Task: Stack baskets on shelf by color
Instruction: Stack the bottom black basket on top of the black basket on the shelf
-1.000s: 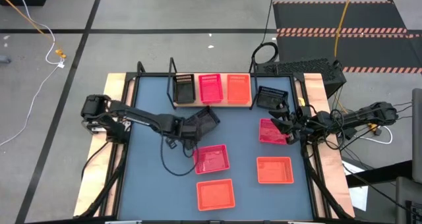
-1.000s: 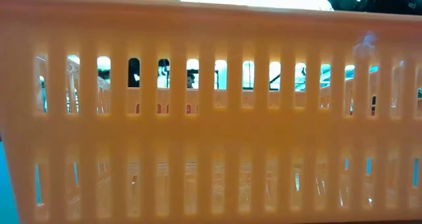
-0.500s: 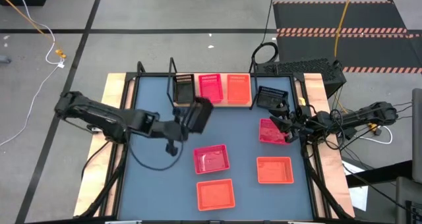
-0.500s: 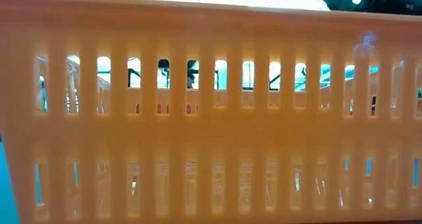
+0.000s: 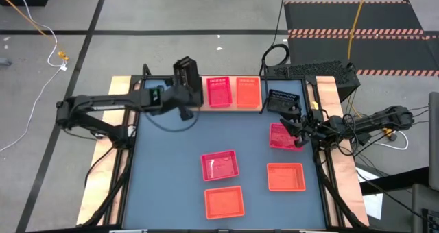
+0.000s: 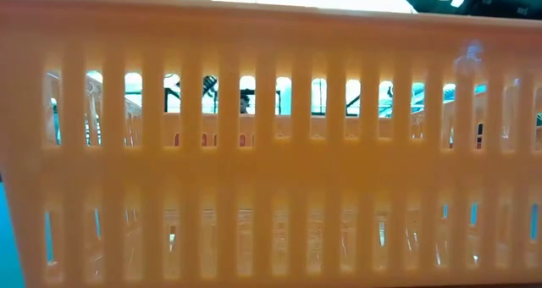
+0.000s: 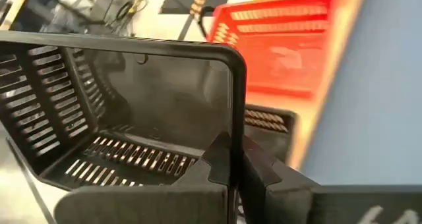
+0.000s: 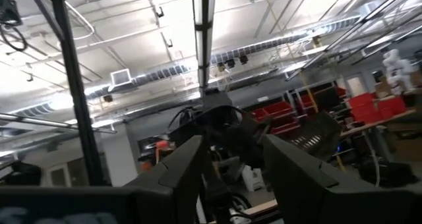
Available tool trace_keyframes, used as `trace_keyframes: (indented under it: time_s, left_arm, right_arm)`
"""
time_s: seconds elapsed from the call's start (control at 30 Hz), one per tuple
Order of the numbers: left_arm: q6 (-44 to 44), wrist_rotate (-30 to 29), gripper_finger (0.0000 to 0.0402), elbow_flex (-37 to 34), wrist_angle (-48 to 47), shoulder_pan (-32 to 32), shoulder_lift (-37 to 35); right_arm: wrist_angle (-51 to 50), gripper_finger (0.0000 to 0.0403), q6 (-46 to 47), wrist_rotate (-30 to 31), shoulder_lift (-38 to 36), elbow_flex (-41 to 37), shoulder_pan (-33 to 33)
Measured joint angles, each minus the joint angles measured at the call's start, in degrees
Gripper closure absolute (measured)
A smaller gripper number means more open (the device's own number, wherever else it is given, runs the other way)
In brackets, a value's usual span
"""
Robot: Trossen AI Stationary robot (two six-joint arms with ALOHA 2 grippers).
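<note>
Left gripper (image 5: 184,89): pinched shut on one wall of a black basket (image 5: 186,74), carried high over the shelf's left end; in the left wrist view, fingers (image 7: 227,159) clamped on the rim of that basket (image 7: 132,118), which hangs tilted, open side toward the camera.

Shelf (image 5: 221,108): along the far edge of the table (image 5: 164,178), long axis left to right; pink basket (image 5: 218,92) in the middle slot, orange basket (image 5: 247,92) at the right end; left slot mostly hidden under the carried basket, though the left wrist view shows a dark rim (image 7: 267,122) just below it, probably a black basket already there.

Key relation: carried basket above and slightly behind the left slot, long axis roughly front to back like the shelved ones; target straight down and a touch nearer the table; likely needs levelling before lowering.

Nearer arm: left, already over the slot.

Right gripper (image 5: 296,128): raised at the table's right side, between a loose black basket (image 5: 282,100) and a pink one (image 5: 282,137); jaws apart and empty, judging by the right wrist view, aimed upward at the ceiling.

Left on the table: pink (image 5: 219,165) and orange (image 5: 224,202) near the centre front, orange (image 5: 285,177) at right front.

Low view: filled by an orange basket wall (image 6: 271,152).

Risk: tilted basket catching a shelf post or the rim below.
</note>
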Motion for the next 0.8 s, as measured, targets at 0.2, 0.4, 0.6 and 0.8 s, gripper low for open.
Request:
trace_keyframes:
  time_s: [0.2,0.4,0.6,0.8]
  left_arm:
    - [2.90,5.62,0.0395,0.00,2.01,5.14,4.44]
    - [5.56,8.59,0.0385,0.00,0.71,5.73,7.48]
    - [6.22,10.22,0.0395,0.00,-0.40,5.68,8.12]
    - [4.82,10.22,0.0373,0.00,-1.18,5.68,8.12]
  right_arm:
    - [-0.38,0.0248,-0.95,1.02,0.00,0.00,-0.37]
    - [-2.01,0.0248,0.09,1.00,0.00,0.00,-0.37]
    - [-3.27,0.0248,1.10,1.00,0.00,0.00,-0.35]
    - [-3.02,0.0248,1.85,1.00,0.00,0.00,-0.35]
